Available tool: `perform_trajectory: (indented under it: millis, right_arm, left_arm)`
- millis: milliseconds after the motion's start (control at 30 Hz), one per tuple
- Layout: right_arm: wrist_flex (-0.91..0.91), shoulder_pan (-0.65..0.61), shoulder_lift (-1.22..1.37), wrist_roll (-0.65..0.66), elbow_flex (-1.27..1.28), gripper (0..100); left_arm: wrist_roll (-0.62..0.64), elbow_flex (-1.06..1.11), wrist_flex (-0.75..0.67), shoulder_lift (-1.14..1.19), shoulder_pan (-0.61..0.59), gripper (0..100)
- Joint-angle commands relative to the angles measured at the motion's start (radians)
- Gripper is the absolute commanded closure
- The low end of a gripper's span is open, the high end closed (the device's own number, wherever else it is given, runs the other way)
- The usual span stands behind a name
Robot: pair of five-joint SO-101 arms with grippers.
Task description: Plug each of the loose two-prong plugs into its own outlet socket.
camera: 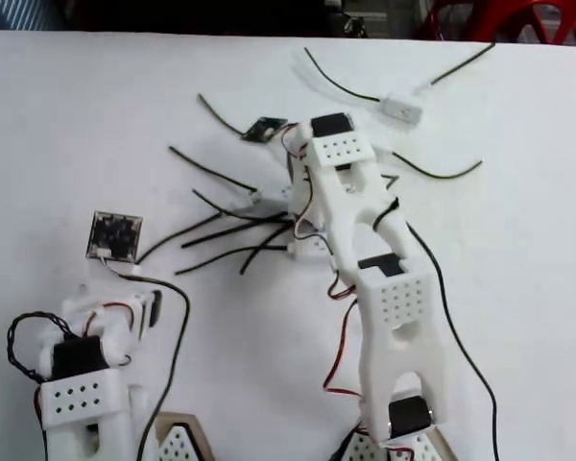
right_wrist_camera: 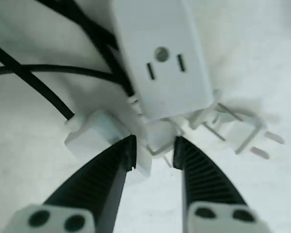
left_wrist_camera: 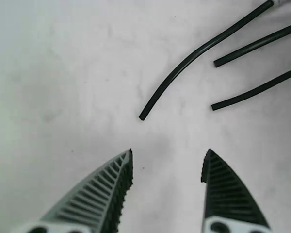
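right gripper (right_wrist_camera: 154, 145) — at plug (right_wrist_camera: 94, 133) | outlet socket (right_wrist_camera: 160, 53) just beyond

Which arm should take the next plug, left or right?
Right. The right end effector sits open at a white plug, next to the outlet socket. The left end effector hangs open over bare table, with loose cable ends beyond it.

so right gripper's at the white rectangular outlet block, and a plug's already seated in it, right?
Not seated: the right wrist view shows the white rectangular outlet block with empty slots, a white two-prong plug loose beside it. The right gripper is at it.
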Motion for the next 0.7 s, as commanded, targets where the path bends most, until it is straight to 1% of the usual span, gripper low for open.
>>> perform_trajectory:
  millis: [0,200,300,367,533,667]
  right_arm:
    - [0.056,-0.024,-0.021,-0.054,-0.034,79.7]
    - [0.05,-0.044,0.028,-0.061,-0.02,79.8]
    - [0.001,-0.03,0.051,-0.061,-0.02,79.8]
    - [-0.038,-0.008,0.065,-0.058,-0.02,81.7]
    - [-0.111,0.016,0.096,-0.055,-0.02,90.7]
    - [-0.124,0.019,0.09,-0.054,-0.021,93.3]
  left_arm:
    - [-0.008,-0.021,-0.02,-0.016,-0.007,77]
    - [-0.008,-0.021,-0.02,-0.016,-0.007,77]
    - [-0.008,-0.021,-0.02,-0.016,-0.007,77]
    - [-0.008,-0.021,-0.02,-0.016,-0.007,77]
    - [-0.008,-0.021,-0.02,-0.016,-0.007,77]
    - [-0.008,-0.021,-0.02,-0.016,-0.007,77]
